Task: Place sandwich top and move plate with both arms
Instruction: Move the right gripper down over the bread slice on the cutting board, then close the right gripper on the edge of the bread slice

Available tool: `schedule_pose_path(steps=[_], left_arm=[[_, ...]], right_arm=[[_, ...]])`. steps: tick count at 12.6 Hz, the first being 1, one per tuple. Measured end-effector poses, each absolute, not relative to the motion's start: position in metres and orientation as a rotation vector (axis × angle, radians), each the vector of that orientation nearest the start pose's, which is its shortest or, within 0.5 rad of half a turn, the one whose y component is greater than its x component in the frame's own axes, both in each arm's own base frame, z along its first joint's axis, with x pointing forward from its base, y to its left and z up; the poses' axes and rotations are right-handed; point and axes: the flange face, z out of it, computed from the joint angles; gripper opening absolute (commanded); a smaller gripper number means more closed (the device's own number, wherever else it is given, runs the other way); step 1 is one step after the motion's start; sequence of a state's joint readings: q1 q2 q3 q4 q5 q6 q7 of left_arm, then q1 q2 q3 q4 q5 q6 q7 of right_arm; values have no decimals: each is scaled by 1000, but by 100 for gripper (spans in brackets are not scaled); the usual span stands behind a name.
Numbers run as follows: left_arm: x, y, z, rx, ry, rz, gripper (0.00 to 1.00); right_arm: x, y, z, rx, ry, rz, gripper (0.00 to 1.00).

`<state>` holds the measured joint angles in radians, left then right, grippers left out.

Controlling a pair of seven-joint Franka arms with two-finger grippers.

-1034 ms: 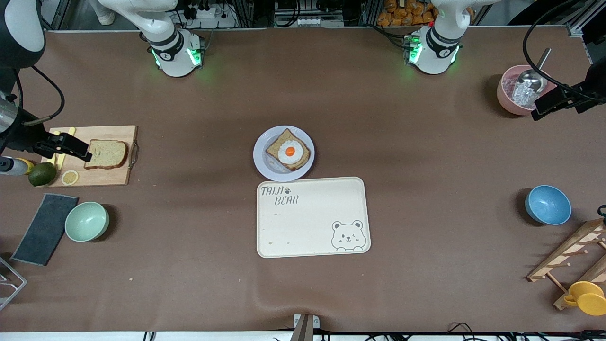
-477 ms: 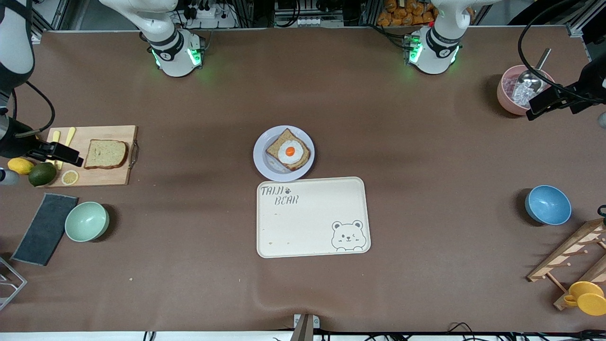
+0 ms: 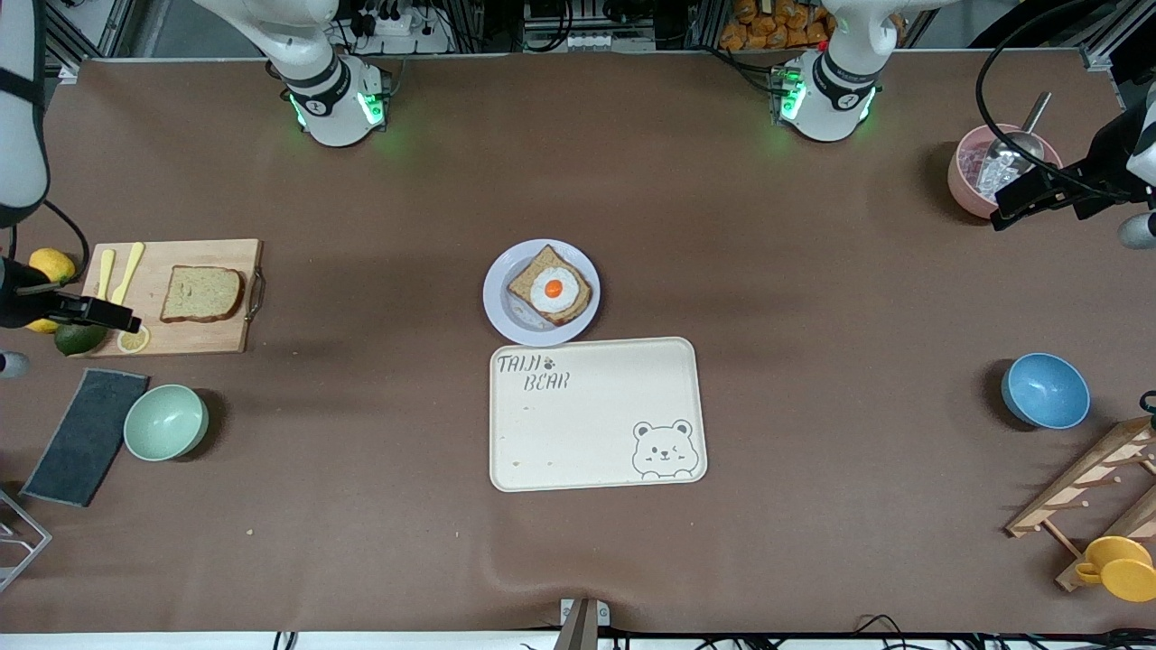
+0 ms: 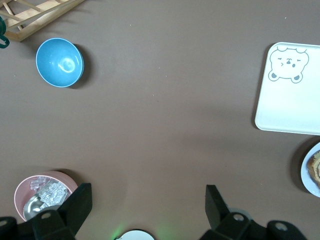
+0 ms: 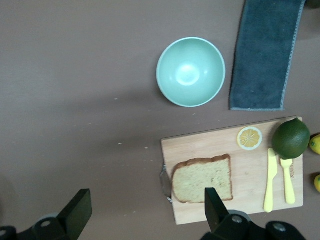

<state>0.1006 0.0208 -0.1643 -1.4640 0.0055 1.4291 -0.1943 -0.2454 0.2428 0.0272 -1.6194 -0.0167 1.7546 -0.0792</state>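
Sandwich top (image 3: 202, 293) flat on cutting board (image 3: 217, 336) at right arm's end of bench, untouched. Plate (image 3: 498, 302) mid-bench with egg slice (image 3: 551, 287), touching tray (image 3: 596, 413) edge. Right gripper (image 3: 95, 311) over board's outer end, jaws released. Left gripper (image 3: 1025, 194) over pink bowl (image 3: 962, 185), jaws released, waiting. Advice: centre right jaws over slice, descend level, pinch crust edges gently, avoid yellow knife (image 5: 270, 180).

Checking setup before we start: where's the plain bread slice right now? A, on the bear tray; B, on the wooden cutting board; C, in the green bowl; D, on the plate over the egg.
B: the plain slice lies flat on the cutting board, with no end effector touching it.
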Motion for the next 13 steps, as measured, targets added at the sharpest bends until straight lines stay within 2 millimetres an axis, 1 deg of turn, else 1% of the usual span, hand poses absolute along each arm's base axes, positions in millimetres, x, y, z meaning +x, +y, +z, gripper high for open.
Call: schedule_pose_path(steps=[2, 3, 5, 7, 9, 11, 13], left_arm=[[545, -33, 650, -3124, -205, 89, 100], [545, -33, 650, -3124, -205, 89, 100], [545, -33, 650, -3124, -205, 89, 100], [545, -33, 650, -3124, -206, 89, 100], [545, -33, 650, -3124, -206, 89, 100], [545, -33, 650, -3124, -205, 89, 100], [545, -33, 650, -3124, -205, 90, 100]], right_arm=[[610, -170, 447, -3109, 193, 184, 100], [610, -182, 436, -3097, 173, 183, 100], [607, -205, 414, -3063, 165, 203, 100], [599, -224, 396, -3041, 155, 209, 100], [584, -245, 368, -3003, 147, 188, 100], [563, -267, 331, -2982, 183, 177, 100], [543, -281, 296, -2937, 221, 196, 96]])
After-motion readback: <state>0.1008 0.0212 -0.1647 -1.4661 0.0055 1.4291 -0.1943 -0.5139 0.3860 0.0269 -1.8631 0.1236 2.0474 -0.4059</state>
